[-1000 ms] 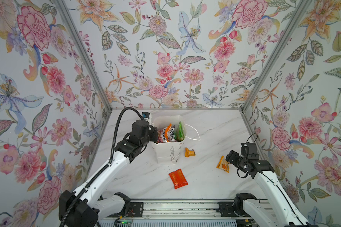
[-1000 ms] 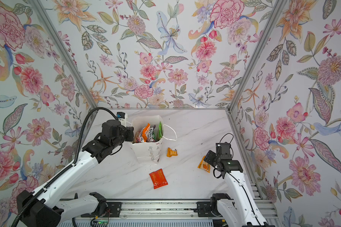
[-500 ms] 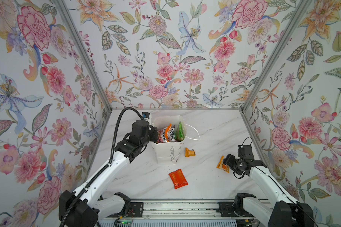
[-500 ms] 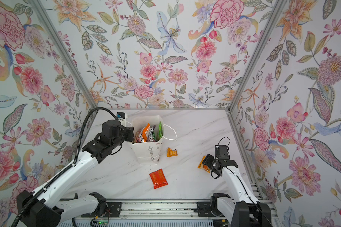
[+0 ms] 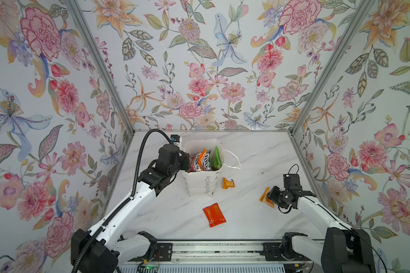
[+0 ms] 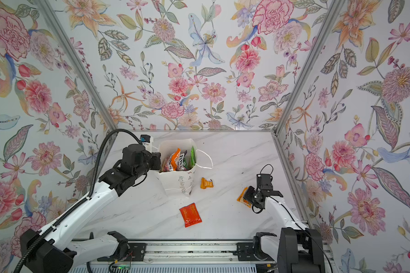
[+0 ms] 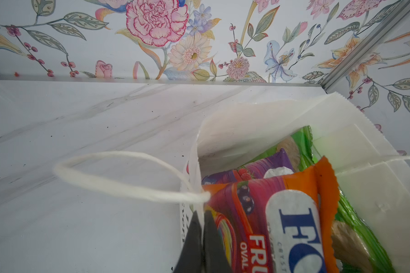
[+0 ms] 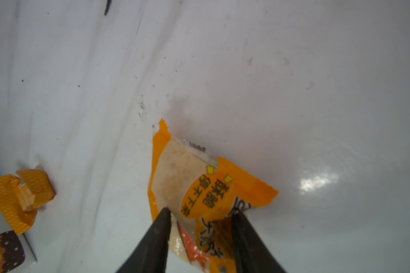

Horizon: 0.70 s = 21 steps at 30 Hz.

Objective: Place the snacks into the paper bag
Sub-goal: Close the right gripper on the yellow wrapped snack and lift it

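The white paper bag [image 5: 202, 186] [image 6: 180, 184] stands upright at mid-table. An orange FOX'S bag [image 7: 294, 212], a purple packet [image 7: 258, 167] and a green packet [image 7: 305, 141] stick out of it. My left gripper [image 7: 202, 217] [image 5: 186, 163] is shut on the bag's rim beside a string handle [image 7: 118, 184]. My right gripper [image 8: 201, 211] [image 5: 269, 197] is low at the table's right. Its fingers press both sides of an orange sachet [image 8: 187, 175] [image 6: 241, 196], which buckles between them. A folded orange sachet [image 5: 227, 183] [image 8: 19, 196] lies by the bag. An orange-red sachet [image 5: 214, 214] lies nearer the front.
Floral walls close in the marble table [image 5: 258, 153] on the left, back and right, and the right wall [image 5: 303, 165] is close behind my right gripper. A metal rail [image 5: 211, 248] runs along the front edge.
My right gripper moved in and down over the orange sachet, and its fingers narrowed onto it. The left arm and the bag have not moved.
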Available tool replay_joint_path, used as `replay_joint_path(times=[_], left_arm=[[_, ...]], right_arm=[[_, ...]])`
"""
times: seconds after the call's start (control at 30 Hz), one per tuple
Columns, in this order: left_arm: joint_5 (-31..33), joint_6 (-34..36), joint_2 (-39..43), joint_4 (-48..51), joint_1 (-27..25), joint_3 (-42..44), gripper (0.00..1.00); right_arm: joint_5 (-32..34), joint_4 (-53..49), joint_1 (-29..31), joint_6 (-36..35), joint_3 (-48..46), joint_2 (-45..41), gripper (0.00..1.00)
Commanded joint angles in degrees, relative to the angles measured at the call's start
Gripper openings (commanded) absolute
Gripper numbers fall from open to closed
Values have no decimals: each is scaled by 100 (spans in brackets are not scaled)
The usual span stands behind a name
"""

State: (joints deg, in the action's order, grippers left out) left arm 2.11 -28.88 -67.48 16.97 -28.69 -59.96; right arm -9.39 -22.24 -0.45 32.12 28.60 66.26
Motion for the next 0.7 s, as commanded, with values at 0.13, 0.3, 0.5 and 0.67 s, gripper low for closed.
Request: replay_joint_path(times=[0.13,0.3,0.5,0.67], left_arm=[[147,76,148,-511,4,-36,0],[137,69,140,-511,4,-43,0],[139,71,139,-519,1,-37,0],[134,80,130,-519,4,-41,0]], right_arm=[[-149,112,86,-60,-128,82,18],[-95,115,157,-65,-135,-9,4],[-64,75,178,-39,-136,-246,0],[-29,-64,207,-39,-58,-497,0]])
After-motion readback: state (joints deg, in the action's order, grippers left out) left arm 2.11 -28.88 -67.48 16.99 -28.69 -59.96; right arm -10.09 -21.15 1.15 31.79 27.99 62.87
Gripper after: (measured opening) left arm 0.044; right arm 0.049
